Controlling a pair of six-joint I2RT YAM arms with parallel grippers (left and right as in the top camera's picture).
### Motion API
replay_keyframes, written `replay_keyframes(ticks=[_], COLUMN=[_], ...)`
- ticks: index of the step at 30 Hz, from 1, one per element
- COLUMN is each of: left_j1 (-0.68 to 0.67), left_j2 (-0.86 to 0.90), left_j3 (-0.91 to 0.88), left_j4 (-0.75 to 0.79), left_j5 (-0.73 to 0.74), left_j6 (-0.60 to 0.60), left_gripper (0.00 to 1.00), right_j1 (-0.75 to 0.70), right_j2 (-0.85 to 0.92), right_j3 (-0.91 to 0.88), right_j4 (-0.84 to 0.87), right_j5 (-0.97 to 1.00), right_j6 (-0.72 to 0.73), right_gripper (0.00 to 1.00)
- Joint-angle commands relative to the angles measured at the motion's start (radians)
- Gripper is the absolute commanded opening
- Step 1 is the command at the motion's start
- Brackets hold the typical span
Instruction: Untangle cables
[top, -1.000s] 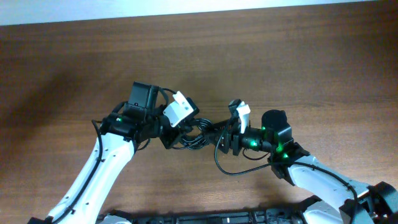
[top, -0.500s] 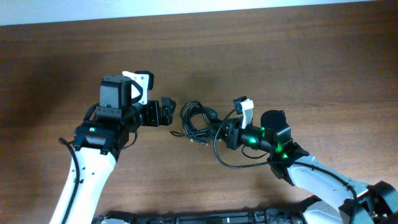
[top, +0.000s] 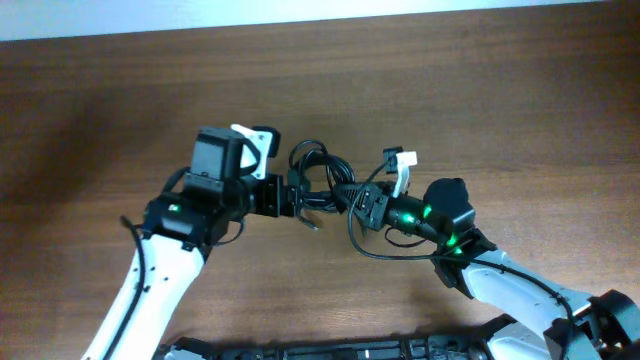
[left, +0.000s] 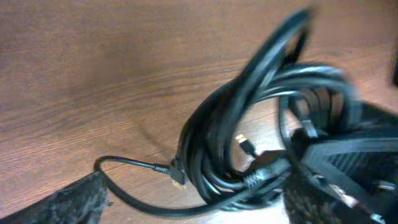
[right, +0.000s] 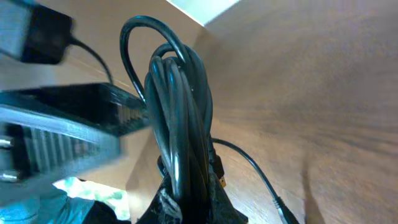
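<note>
cables (top: 325, 186): black, looped bundle | pinched in right tool (top: 356, 198)

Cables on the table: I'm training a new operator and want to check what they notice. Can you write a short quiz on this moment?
1. True or false: the right gripper is shut on the cables.
2. The cables are: A) bunched in a looped coil; B) laid out in separate straight lines; C) hanging off the table edge.
3. Fill in: the left gripper, close beside the cables, has its jaws ____.
Key: 1 true; 2 A; 3 open.
</note>
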Motion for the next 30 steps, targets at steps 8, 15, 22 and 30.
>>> replay_keyframes(ticks=[8,15,22,30], left_j1=[-0.011,0.120,0.125,0.126], left_j2=[0.134,0.102,0.100,0.100], left_j3=[-0.009,-0.008,-0.008,-0.008], left_j4=[0.119,0.119,0.116,0.116], left_j5=[-0.033,-0.063,-0.063,-0.064], left_j6=[-0.002,-0.002,-0.002,-0.002], left_gripper=[0.17,0.00,0.00,0.00], right_j1=[0.001,0.001,0.001,0.002], right_j2=[-0.005,-0.005,-0.005,-0.016], right_j3=[0.004,0.004,0.124,0.324], right_j4=[0.047,-0.137,-0.221,-0.596], right_j5=[-0.084,0.111,0.073,0.073], right_j6=[0.025,-0.312,-0.473,-0.642], right_gripper=[0.04,0.45,0.60,0.73])
